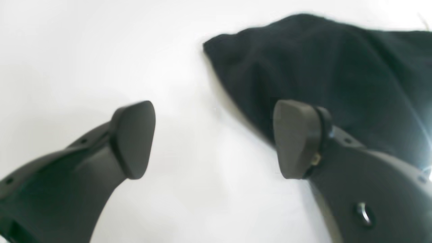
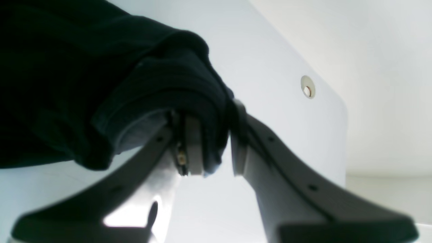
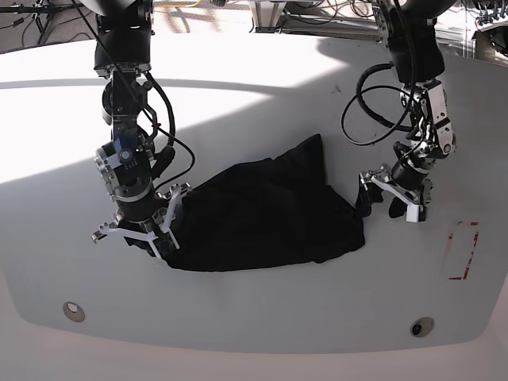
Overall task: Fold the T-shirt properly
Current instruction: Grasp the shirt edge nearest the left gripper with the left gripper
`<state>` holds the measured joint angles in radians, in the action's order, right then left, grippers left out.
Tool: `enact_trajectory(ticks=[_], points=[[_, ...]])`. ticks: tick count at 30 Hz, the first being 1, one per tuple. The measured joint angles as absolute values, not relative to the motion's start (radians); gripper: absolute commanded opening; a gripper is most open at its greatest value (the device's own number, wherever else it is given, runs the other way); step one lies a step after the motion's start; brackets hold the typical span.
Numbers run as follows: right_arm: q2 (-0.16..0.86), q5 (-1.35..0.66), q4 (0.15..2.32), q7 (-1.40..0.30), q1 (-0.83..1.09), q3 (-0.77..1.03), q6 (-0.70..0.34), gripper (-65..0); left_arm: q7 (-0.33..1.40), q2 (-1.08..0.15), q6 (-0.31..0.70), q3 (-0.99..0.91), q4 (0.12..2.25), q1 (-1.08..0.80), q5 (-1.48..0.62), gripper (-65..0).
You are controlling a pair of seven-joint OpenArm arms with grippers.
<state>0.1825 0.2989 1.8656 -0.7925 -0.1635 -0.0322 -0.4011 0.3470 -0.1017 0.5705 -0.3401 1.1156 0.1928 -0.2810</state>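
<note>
the right wrist view alone shows the right claw pinching a bunched fold of the t-shirt; the base view hides that grip. the left claw is spread wide over bare table, just beside the cloth. the black shirt lies crumpled mid-table, nearer the front edge.

The black T-shirt lies crumpled (loosely bunched, unfolded) on the white table.

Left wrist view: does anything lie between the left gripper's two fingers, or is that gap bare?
Bare: the left gripper stands open over white table, with the T-shirt beside it.
</note>
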Motion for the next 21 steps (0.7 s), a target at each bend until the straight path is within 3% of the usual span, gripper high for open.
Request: enact_trajectory(ticks=[14, 21], points=[[0.18, 0.299, 1.867, -0.793, -0.163, -0.032, -0.401, -52.6, 0.331, -0.103, 0.577, -0.278, 0.818, 0.349, -0.454, -14.0], [0.179, 0.299, 1.867, -0.793, -0.164, -0.032, -0.401, -52.6, 0.319, -0.106, 0.577, -0.169, 0.771, 0.38, -0.517, -14.4]])
